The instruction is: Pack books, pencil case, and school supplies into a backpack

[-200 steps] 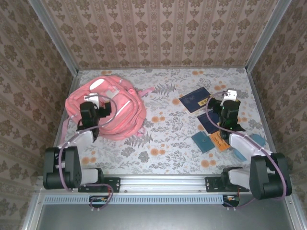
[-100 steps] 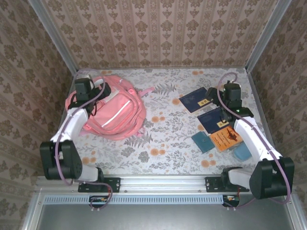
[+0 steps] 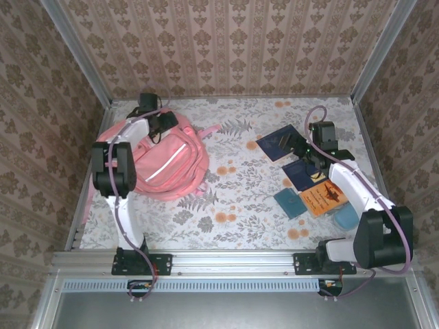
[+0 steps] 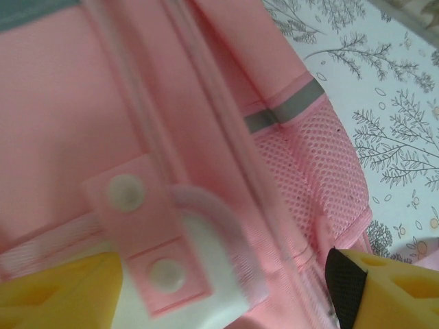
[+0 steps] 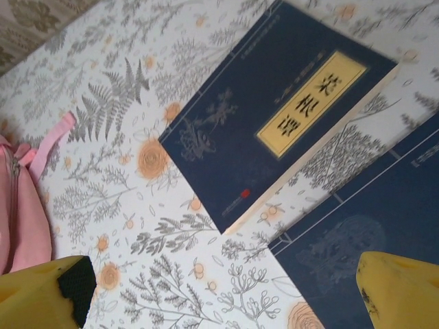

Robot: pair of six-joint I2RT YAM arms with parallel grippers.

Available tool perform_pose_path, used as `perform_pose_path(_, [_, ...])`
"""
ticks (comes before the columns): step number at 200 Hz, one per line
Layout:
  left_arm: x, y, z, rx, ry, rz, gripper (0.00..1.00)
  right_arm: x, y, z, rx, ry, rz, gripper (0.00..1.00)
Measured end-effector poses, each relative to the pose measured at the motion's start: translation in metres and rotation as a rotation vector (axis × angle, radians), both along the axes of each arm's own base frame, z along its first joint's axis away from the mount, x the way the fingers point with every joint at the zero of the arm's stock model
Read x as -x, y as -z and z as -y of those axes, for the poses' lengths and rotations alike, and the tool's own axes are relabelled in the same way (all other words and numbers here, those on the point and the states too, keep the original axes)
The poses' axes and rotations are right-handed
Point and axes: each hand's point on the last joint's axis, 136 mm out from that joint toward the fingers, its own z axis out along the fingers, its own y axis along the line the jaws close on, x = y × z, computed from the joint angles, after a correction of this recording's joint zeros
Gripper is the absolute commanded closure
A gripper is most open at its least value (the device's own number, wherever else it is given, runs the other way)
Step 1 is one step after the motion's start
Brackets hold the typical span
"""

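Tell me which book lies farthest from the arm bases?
The navy book with the yellow label: it lies nearest the back wall, beyond the second navy book, the teal book and the orange book.

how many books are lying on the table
4. The far navy book lies farthest back on the right side, the near navy book just in front of it, then the teal book and the orange book side by side. Others may be hidden.
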Motion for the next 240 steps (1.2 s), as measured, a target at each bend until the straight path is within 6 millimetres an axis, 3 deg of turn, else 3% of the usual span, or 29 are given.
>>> perform_pose_path(39, [-0.008,0.01,0.035,-0.013,0.057,-0.021,0.23,0.001,0.009,-0.007,-0.031,-0.012,-0.036,0.0])
perform_pose_path(72, [0.0,0.009,0.098,0.029,0.186,-0.017,0.23,0.002,0.012,-0.01,-0.05,-0.008,-0.048,0.0])
perform_pose_path(118, [0.057,0.01,0.218,0.085,0.465,-0.038,0.24,0.007,0.017,-0.023,-0.069,-0.026,-0.08,0.01])
perform_pose_path(144, [0.096,0.003,0.262,0.106,0.595,-0.062,0.22,0.012,0.023,-0.037,-0.075,-0.061,-0.103,0.02])
perform_pose_path(158, [0.11,-0.005,0.264,0.107,0.616,-0.078,0.2,0.014,0.031,-0.047,-0.078,-0.09,-0.128,0.03])
perform_pose_path(176, [0.114,-0.028,0.248,0.103,0.596,-0.064,0.2,0.018,0.041,-0.062,-0.081,-0.133,-0.16,0.05])
perform_pose_path(211, [0.122,-0.084,0.204,0.113,0.505,0.027,0.36,0.025,0.053,-0.097,-0.098,-0.22,-0.209,0.16])
perform_pose_path(226, [0.133,-0.087,0.189,0.114,0.479,0.026,0.39,0.029,0.059,-0.113,-0.123,-0.25,-0.24,0.24])
perform_pose_path(240, [0.143,-0.077,0.178,0.106,0.46,-0.003,0.41,0.031,0.067,-0.126,-0.144,-0.276,-0.274,0.31])
